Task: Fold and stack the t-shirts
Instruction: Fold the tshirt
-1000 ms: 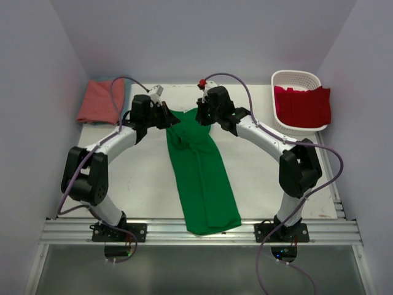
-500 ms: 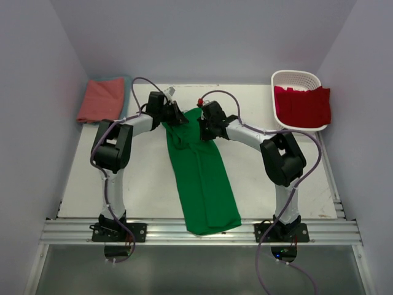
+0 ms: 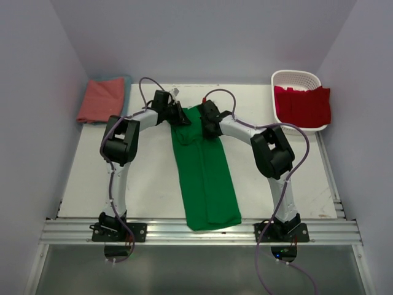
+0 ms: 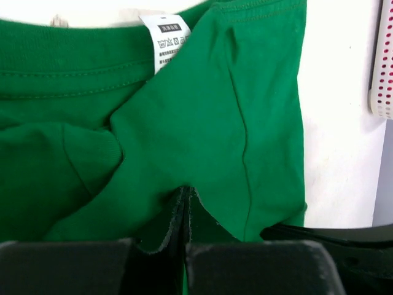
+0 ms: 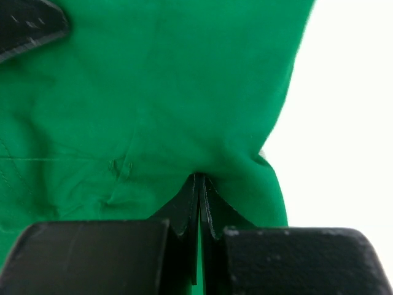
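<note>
The bright green t-shirt [image 3: 204,169] lies as a long narrow strip down the middle of the table, reaching the front edge. My left gripper [image 3: 181,118] is shut on its far left part, near the collar and white label [image 4: 167,37]. My right gripper [image 3: 206,126] is shut on its far right part. Each wrist view shows green cloth [image 5: 153,98] pinched between closed fingers. A salmon-pink t-shirt [image 3: 101,99] lies folded at the far left, over a teal-blue edge. A bright red t-shirt [image 3: 302,106] hangs over the basket.
A white plastic lattice basket [image 3: 296,78] stands at the far right corner; its edge shows in the left wrist view [image 4: 384,61]. Grey walls close in the left, back and right sides. A metal rail [image 3: 196,232] runs along the front.
Both grippers have come down toward the table at the shirt's far end. The green shirt has slid slightly away and lies straighter.
</note>
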Motion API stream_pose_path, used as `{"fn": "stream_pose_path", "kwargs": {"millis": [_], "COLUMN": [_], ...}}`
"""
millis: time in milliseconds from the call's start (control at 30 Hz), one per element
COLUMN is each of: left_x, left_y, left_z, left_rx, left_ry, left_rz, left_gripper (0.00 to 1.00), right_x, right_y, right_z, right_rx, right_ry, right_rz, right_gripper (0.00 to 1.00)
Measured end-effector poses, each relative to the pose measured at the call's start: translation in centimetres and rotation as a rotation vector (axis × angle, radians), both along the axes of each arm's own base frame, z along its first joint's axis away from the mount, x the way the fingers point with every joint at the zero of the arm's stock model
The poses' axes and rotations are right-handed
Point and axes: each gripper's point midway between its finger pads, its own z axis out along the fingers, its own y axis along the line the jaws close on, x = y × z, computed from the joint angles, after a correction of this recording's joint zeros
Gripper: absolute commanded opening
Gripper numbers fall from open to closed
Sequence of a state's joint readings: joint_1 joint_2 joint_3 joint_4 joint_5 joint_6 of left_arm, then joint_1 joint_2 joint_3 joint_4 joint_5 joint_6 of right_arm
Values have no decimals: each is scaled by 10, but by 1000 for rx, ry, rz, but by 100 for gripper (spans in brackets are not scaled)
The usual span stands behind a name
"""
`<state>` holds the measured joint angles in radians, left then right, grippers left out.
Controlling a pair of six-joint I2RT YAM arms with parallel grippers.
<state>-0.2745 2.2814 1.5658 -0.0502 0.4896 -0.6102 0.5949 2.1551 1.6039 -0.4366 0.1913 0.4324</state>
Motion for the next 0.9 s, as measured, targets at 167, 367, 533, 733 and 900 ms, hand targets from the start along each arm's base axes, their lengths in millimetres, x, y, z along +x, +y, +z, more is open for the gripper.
{"fn": "stream_pose_path", "kwargs": {"millis": [167, 367, 533, 733, 900], "left_x": [24, 62, 79, 106, 102], "left_y": [-10, -14, 11, 68, 90], "left_z": [-1, 3, 6, 14, 36], "left_rx": [-1, -3, 23, 19, 13], "left_ry": [12, -26, -36, -76, -124], "left_rz": [-9, 6, 46, 111, 131], "left_gripper": [0, 0, 0, 0, 0], "right_x": [4, 0, -5, -2, -14], "right_y": [-17, -41, -59, -66, -76], "right_z": [0, -2, -2, -2, 2], "right_rx": [-68, -159, -187, -186, -200], "right_ry": [-25, -33, -18, -17, -12], "right_rz": [-72, -126, -158, -176, -179], "right_gripper": [0, 0, 0, 0, 0]}}
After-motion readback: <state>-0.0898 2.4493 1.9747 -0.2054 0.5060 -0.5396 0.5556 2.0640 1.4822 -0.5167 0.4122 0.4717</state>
